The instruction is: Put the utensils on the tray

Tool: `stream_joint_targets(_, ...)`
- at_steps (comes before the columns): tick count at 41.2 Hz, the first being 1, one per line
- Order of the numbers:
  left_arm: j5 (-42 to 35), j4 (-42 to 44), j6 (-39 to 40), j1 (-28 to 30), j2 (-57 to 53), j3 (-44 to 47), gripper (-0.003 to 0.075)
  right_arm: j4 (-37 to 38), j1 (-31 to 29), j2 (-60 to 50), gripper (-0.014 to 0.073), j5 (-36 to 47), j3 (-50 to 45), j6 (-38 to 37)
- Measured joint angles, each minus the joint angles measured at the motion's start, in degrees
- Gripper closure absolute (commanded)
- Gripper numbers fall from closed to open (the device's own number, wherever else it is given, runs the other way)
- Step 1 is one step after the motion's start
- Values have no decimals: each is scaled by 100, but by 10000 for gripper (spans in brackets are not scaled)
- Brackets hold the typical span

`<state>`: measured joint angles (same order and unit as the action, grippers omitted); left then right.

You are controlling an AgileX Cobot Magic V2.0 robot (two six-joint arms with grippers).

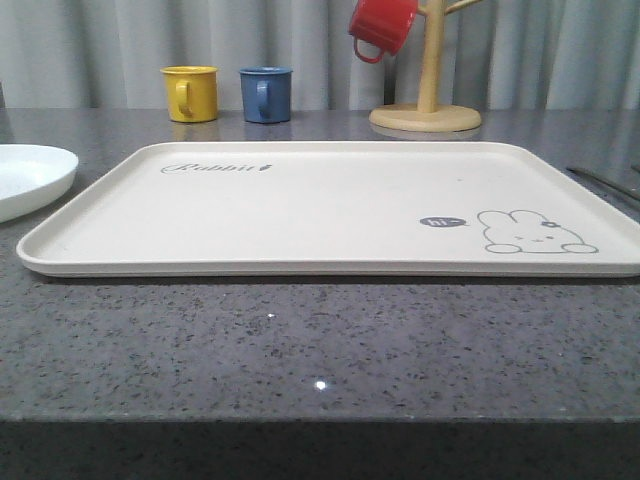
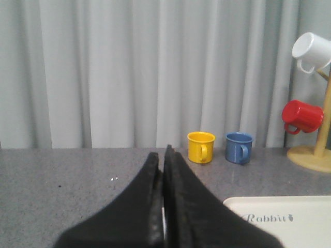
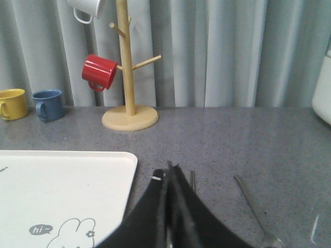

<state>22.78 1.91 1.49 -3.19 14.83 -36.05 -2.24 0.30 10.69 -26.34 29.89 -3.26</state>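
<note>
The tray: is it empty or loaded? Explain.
Empty. The tray carries just its printed rabbit and lettering; the white plate sits beside it on the table.

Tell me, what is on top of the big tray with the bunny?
Nothing sits on the tray; its surface shows just the rabbit drawing and the "Rabbit" lettering. The plate lies beside it on the counter, and thin metal utensils lie off its other side.
</note>
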Motion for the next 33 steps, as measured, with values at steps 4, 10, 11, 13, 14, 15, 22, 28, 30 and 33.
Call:
stream_joint_targets(4, 297, 0, 0, 0, 465, -300, 740, 0, 0, 502, 661, -383, 369, 0)
stream_joint_targets(10, 532, 0, 0, 0, 928, -341, 740, 0, 0, 1126, 661, -667, 475, 0)
stream_joint_targets(11, 573, 0, 0, 0, 999, -341, 740, 0, 0, 1201, 661, -684, 475, 0)
stream_joint_targets(13, 599, 0, 0, 0, 1109, -341, 740, 0, 0, 1364, 661, -697, 475, 0)
stream_joint_targets(14, 599, 0, 0, 0, 1151, -341, 740, 0, 0, 1448, 661, -707, 475, 0)
stream_joint_targets(15, 612, 0, 0, 0, 1203, -341, 740, 0, 0, 1507, 661, -707, 475, 0)
stream_joint_targets(22, 633, 0, 0, 0, 1475, -341, 740, 0, 0, 1826, 659, -775, 475, 0)
stream_joint_targets(28, 797, 31, 0, 0, 1600, -341, 707, 0, 0, 1935, 533, -826, 475, 0)
stream_joint_targets(30, 869, 97, 0, 0, 1625, -341, 639, 0, 0, 1936, 425, -826, 475, 0)
stream_joint_targets(33, 962, 216, 0, 0, 1650, -341, 476, 0, 0, 1936, 260, -826, 475, 0)
